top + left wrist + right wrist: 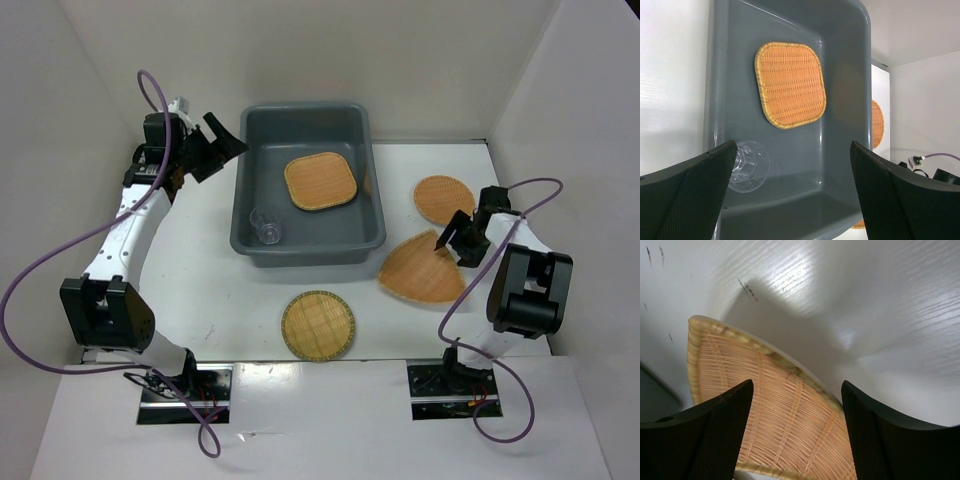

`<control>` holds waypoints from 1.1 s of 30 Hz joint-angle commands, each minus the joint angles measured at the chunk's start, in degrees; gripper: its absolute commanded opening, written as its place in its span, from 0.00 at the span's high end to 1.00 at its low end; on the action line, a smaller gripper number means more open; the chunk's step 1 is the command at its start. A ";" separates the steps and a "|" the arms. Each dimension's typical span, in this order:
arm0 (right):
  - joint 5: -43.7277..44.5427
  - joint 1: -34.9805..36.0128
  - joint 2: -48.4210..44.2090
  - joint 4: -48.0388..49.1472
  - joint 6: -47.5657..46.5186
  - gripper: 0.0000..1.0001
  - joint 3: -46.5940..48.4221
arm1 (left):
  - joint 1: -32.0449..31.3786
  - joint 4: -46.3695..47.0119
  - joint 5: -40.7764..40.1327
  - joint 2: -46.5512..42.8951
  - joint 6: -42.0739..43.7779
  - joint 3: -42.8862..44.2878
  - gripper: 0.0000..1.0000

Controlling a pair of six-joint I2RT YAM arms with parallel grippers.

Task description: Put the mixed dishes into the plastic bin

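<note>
The dark grey plastic bin [245, 215] stands at the back middle. In it lie the rounded-square woven plate [321, 181] and the clear cup [267, 227]; both show in the left wrist view, the plate [790, 85] and the cup [749, 166]. A round plate [318, 325] lies in front of the bin. Another round plate [443, 198] and the fan-shaped plate [420, 270] lie to its right. My left gripper [222, 150] is open and empty, by the bin's left rim. My right gripper [449, 240] is open above the fan plate [785, 420].
White walls enclose the table on three sides. Purple cables loop off both arms. The right arm's base [424, 379] stands near the fan plate.
</note>
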 commanded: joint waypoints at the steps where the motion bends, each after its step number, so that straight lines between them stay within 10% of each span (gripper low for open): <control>1: -3.57 -0.14 -2.16 -0.28 0.18 0.25 -0.96 | 0.09 1.75 1.54 -1.28 -1.31 -0.68 0.00; 14: -3.22 -0.14 6.18 -0.80 -1.39 0.25 0.88 | 0.62 1.23 0.49 -1.81 -0.79 0.37 0.00; 33: -5.60 -0.14 1.63 -1.94 -0.70 1.00 -0.26 | 2.29 1.22 -1.80 -2.34 -0.17 -1.91 0.00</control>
